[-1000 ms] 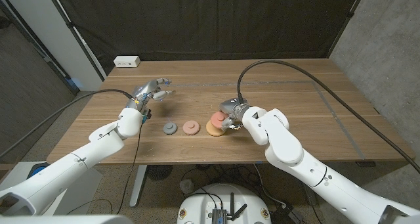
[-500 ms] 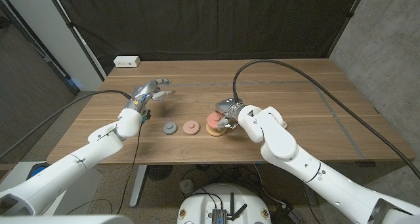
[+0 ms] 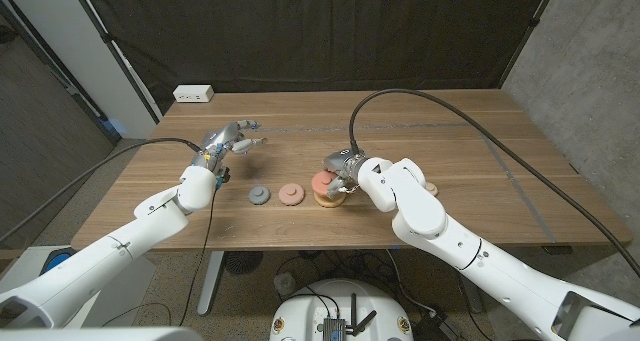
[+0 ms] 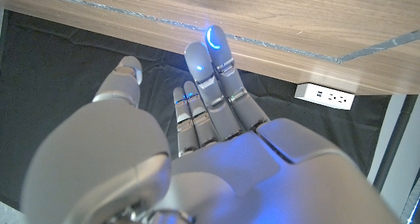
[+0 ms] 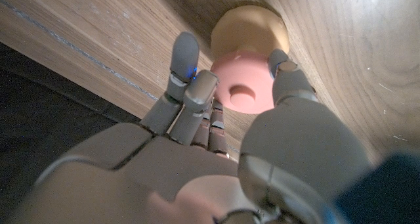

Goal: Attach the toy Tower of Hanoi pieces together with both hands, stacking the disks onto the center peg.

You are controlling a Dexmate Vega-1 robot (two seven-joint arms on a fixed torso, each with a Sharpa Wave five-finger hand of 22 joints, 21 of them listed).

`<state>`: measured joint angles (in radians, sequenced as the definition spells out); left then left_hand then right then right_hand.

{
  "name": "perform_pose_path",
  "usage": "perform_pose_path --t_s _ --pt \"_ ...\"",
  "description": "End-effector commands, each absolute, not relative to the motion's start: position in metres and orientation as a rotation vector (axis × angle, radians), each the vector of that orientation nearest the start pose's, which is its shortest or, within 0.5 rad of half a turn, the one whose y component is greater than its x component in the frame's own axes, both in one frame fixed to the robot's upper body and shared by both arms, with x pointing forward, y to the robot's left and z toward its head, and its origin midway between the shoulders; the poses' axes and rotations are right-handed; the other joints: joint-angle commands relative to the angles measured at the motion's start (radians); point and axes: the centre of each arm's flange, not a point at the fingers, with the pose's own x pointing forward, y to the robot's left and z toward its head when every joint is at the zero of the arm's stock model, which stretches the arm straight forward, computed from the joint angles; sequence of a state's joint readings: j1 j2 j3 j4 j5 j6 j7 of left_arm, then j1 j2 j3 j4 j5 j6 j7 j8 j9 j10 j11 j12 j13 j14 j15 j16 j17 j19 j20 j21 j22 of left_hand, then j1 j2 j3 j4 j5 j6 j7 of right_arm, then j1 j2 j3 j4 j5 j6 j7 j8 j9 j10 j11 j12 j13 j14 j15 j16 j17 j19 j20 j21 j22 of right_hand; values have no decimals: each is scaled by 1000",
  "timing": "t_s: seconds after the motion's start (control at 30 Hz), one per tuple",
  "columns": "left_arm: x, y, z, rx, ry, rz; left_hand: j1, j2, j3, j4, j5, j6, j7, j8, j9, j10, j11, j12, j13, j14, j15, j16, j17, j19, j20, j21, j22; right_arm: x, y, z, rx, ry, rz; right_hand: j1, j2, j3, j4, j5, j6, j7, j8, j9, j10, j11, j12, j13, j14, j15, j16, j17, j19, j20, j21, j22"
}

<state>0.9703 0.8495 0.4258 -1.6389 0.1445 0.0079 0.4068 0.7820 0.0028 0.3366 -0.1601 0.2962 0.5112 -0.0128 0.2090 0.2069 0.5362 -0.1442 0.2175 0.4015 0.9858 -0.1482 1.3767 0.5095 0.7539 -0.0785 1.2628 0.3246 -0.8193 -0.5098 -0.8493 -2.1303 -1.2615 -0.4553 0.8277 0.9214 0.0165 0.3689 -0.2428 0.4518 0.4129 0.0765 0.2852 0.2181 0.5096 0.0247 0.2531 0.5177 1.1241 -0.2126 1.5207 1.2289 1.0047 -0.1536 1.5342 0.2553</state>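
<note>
The pink disk (image 5: 244,86) is held just above the larger tan disk (image 5: 248,32), near the middle of the counter (image 3: 470,171). In the right wrist view it lies between the thumb and fingers (image 5: 186,60) of the right robot hand (image 3: 342,176), and its raised centre knob is visible. The digits bracket the disk closely; contact looks likely, so the right robot hand is judged to be grasping the pink disk, though the far side of the pinch is hidden.

Two further pieces lie to the robot's left of these disks: a small pink disk (image 3: 291,194) and, beside it, a grey piece (image 3: 259,195). Both lie apart from those disks and from either robot hand.

The left robot hand (image 3: 228,141) is raised over the counter, well apart from all pieces, released, fingers extended and holding nothing.

Step in hand: seating the pink disk on the tan disk. No peg can be made out in the pictures.

Next move, as a judgement: confirm the two disks are concentric, release the right robot hand without dragging the disk sideways, then bring a robot hand to the small pink disk.
</note>
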Motion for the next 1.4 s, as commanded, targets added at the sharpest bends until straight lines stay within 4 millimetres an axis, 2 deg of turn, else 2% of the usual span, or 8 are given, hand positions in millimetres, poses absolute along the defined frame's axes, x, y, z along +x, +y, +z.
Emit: perform_pose_path --t_s 0.03,0.8,1.4 --pt "593 332 -20 944 -655 230 -2 3 4 -2 5 8 1 -3 6 5 -3 -4 3 -4 -70 9 1 -5 -115 8 1 506 -27 -36 -1857 -366 312 -27 43 88 81 4 169 -155 4 16 158 -153 6 55 5 -5 9 2 7 -66 -4 2" --pt "597 327 -18 942 -657 227 -1 5 7 -3 6 9 1 -3 6 9 -1 -5 5 -4 -70 14 -1 -10 -115 25 -8 515 -35 -44 -1858 -313 333 -35 40 104 80 8 170 -155 -3 18 160 -152 -3 61 -1 -6 11 2 5 -67 -6 -1" --pt "598 326 -20 938 -651 228 -1 7 10 -3 7 10 1 -4 6 8 -1 -5 6 -6 -70 16 -1 -14 -116 33 -13 518 -34 -53 -1872 -293 344 -39 37 114 79 9 164 -156 -10 19 155 -154 -10 66 -6 -6 11 2 1 -67 -10 -4"
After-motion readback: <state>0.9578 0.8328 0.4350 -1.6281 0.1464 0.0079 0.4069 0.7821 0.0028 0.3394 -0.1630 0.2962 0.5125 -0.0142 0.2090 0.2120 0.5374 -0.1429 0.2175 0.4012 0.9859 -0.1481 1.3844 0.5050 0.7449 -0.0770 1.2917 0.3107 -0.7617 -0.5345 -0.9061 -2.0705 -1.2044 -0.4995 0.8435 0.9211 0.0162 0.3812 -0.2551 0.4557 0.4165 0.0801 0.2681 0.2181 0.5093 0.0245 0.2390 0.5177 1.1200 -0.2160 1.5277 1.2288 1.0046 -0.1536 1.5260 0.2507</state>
